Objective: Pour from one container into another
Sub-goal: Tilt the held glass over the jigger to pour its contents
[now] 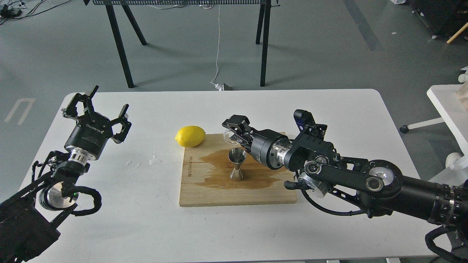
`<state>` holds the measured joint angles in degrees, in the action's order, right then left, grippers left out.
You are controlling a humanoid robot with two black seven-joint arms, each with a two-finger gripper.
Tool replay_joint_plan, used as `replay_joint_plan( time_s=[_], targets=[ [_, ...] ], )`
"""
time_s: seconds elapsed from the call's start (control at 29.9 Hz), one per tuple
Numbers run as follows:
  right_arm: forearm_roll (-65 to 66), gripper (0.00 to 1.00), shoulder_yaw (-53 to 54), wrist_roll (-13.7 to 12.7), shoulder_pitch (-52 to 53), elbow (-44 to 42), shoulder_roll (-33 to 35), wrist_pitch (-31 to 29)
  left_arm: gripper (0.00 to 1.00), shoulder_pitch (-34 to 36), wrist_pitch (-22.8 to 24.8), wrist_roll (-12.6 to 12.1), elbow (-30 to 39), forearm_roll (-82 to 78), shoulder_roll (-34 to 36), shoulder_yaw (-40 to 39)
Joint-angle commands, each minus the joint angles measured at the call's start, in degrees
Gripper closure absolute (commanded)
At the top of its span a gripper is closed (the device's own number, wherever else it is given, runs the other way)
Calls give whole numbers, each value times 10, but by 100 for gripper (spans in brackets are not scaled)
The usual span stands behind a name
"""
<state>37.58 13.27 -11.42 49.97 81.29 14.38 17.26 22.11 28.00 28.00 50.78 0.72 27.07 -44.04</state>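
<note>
A steel hourglass jigger [237,164] stands upright on the wooden board [204,193], in the middle of a brown wet stain. Just behind and above it, my right gripper [234,132] is shut on the tiny clear glass cup [229,135], which is tilted and largely hidden between the fingers. The cup sits a little behind the jigger's mouth and left of its middle. My left gripper [99,106] hovers open over the table's left side, far from both, with nothing between its fingers.
A lemon [190,136] lies at the board's back left corner. Small water drops [155,160] dot the white table [146,226] left of the board. Black table legs stand on the floor behind; a white side table [448,106] is at the right.
</note>
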Motion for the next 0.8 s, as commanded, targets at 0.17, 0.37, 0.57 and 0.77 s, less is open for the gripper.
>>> replay_joint_plan(
  time_s=[0.17, 0.37, 0.57, 0.77],
  targets=[
    [17, 58, -10, 0, 18, 2, 3, 1, 12, 0, 0, 0, 0, 1, 1, 0],
    [32, 58, -34, 0, 25, 2, 8, 1, 12, 0, 0, 0, 0, 1, 1, 0],
    [56, 58, -39, 0, 28, 2, 11, 1, 12, 0, 0, 0, 0, 1, 2, 0],
    [64, 58, -53, 0, 35, 3, 18, 1, 12, 0, 0, 0, 0, 0, 2, 0]
  ],
)
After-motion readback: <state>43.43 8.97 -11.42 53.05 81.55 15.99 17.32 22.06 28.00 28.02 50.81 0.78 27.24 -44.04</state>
